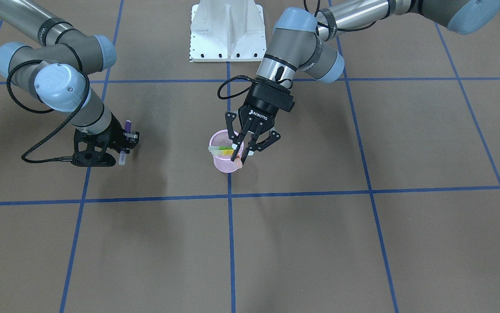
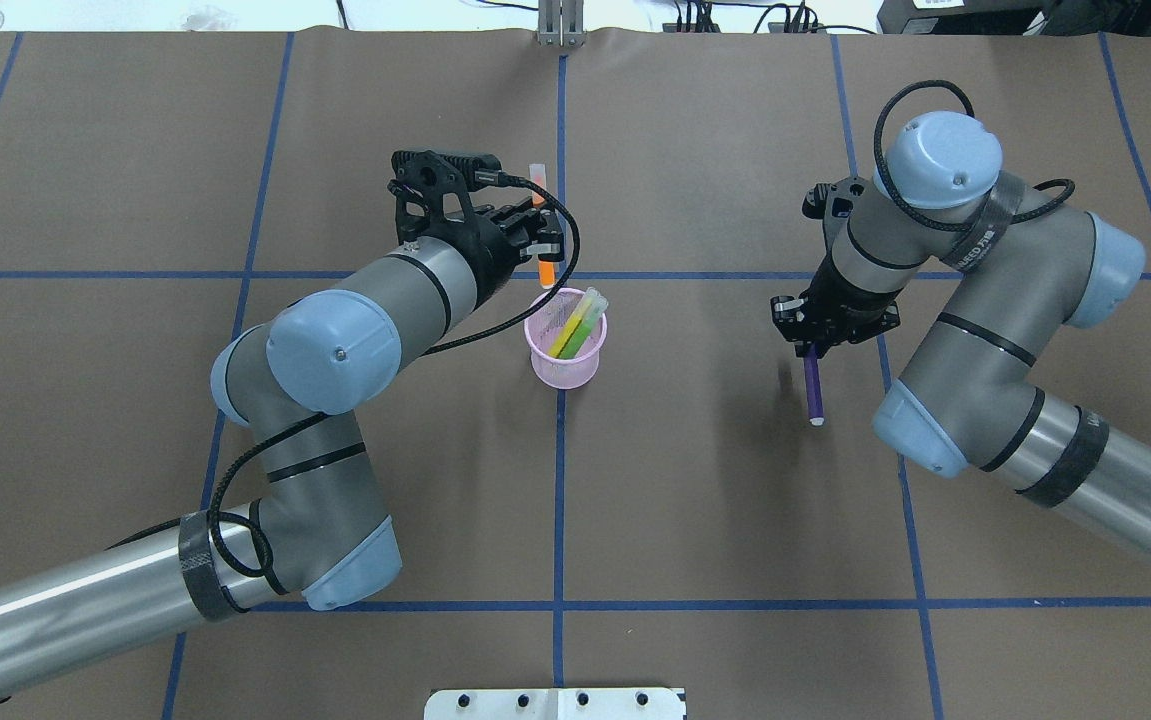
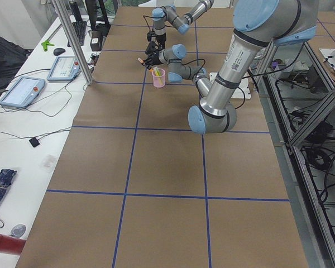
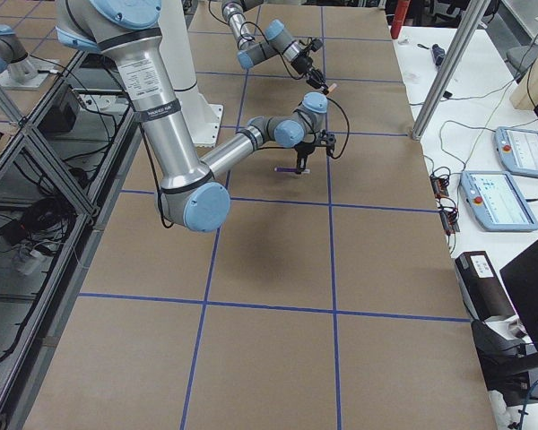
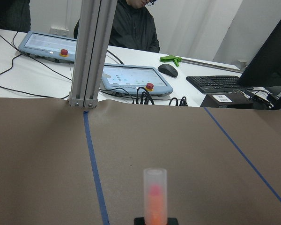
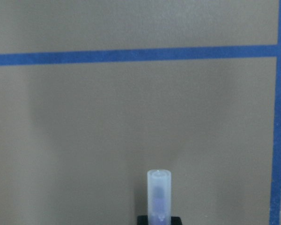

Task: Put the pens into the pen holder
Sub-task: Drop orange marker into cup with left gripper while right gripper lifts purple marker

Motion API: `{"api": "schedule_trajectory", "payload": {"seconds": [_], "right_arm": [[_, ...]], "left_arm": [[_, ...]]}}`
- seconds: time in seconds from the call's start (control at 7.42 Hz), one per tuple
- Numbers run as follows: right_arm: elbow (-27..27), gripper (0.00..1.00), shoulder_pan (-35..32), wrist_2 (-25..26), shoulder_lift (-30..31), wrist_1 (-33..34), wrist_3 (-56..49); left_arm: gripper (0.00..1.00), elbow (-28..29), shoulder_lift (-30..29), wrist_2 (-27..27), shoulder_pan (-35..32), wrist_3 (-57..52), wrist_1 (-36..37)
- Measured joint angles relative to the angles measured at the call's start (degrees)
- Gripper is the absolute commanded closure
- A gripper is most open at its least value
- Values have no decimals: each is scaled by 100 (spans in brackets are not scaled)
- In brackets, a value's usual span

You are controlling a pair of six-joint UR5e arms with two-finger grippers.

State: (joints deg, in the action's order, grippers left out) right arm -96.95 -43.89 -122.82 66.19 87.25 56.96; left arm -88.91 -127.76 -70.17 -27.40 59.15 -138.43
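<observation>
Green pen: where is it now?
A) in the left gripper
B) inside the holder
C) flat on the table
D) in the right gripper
B: the green pen leans inside the holder; the left gripper holds the orange pen and the right gripper holds the purple pen.

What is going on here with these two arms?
The robot is collecting pens. The green pen is already in the holder. The left end effector grips the orange pen right at the holder, not yet released. The right end effector holds the purple pen off to the side.
</observation>
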Motion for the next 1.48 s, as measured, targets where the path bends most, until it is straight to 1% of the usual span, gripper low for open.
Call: {"api": "schedule_trajectory", "payload": {"seconds": [0.54,0.81,0.94,1.08,1.21,1.35,1.48], "right_arm": [[-344,100,-247,19,-51,-3,-1],[-472,100,-344,45,-95,-8,-1],[-525,100,-402,74,-132,-12,-1],[-578,100,-434,151,-189,-16,-1],[-619,100,-449,274,-267,-50,-1],[-652,100,-461,414,-321,-212,1],[-667,100,-481,541,-342,-521,4]], "left_arm": [[100,2,61,27,262,25,-1],[100,68,81,176,470,39,-6],[57,109,83,239,551,42,-8],[18,117,84,259,589,36,-10],[11,108,84,260,600,19,-14],[11,84,84,254,594,8,-16],[11,-6,82,231,579,3,-11]]}}
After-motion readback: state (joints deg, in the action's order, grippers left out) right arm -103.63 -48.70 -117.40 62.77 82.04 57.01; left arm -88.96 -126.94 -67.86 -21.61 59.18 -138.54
